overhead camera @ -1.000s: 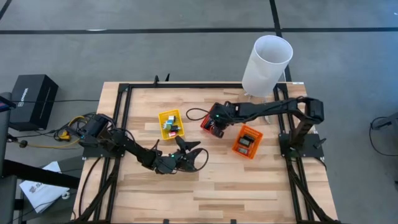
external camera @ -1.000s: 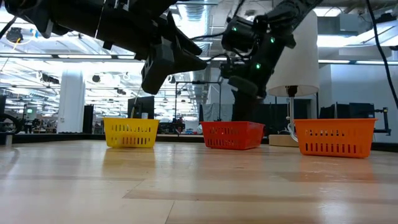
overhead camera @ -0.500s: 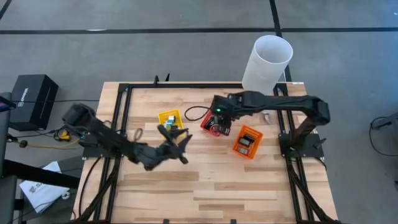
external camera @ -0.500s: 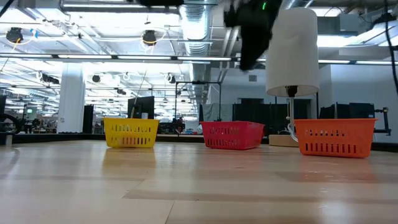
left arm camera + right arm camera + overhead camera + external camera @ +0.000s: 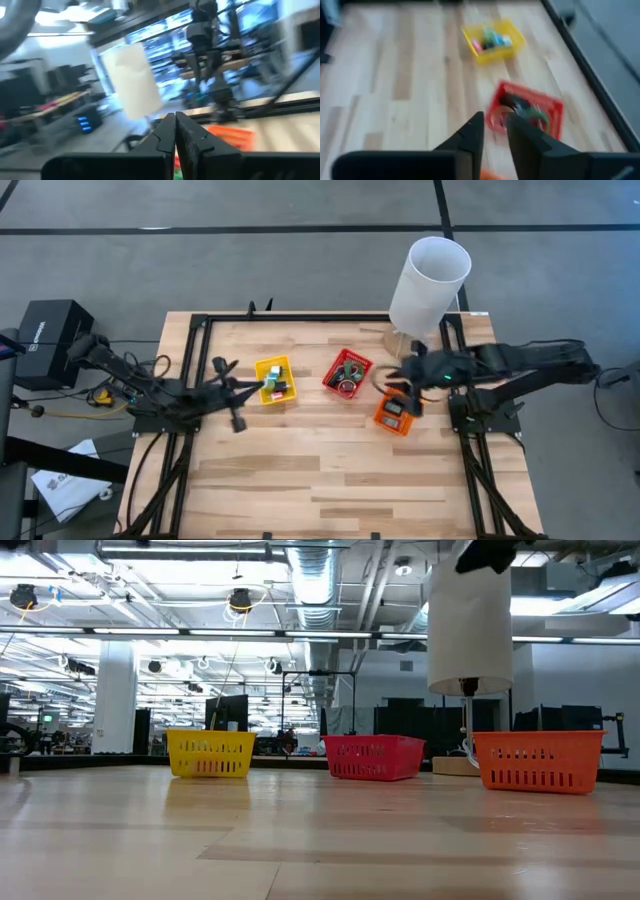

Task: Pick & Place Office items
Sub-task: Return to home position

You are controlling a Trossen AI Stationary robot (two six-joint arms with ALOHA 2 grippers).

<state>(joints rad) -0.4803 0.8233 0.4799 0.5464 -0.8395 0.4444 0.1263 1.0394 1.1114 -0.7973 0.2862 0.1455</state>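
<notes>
Yellow, red and orange plastic bins stand in a row on the wooden tabletop (image 5: 330, 470). The reference point for all positions is the red bin (image 5: 372, 758) in the middle.

1. The yellow bin (image 5: 210, 753) stands near the red bin on the left arm's side. It holds several of the office items (image 5: 277, 383), small pieces in blue, green, red and pink.
2. The red bin holds dark ring-shaped pieces and a green item (image 5: 536, 113). Details of each are too small to tell.
3. The orange bin (image 5: 538, 760) stands just beside the red bin on the right arm's side. It holds a dark item and a grey one.
4. No item lies loose on the tabletop around the red bin.
5. A tall white cylinder (image 5: 430, 280) stands behind the red bin, toward the right arm's side.

Left gripper (image 5: 175, 131): it is on the far side of the yellow bin from the red bin, with jaws together and holding nothing.

Right gripper (image 5: 495, 120): it is raised between the red bin and the orange bin. Its jaws are a narrow gap apart and empty.
</notes>
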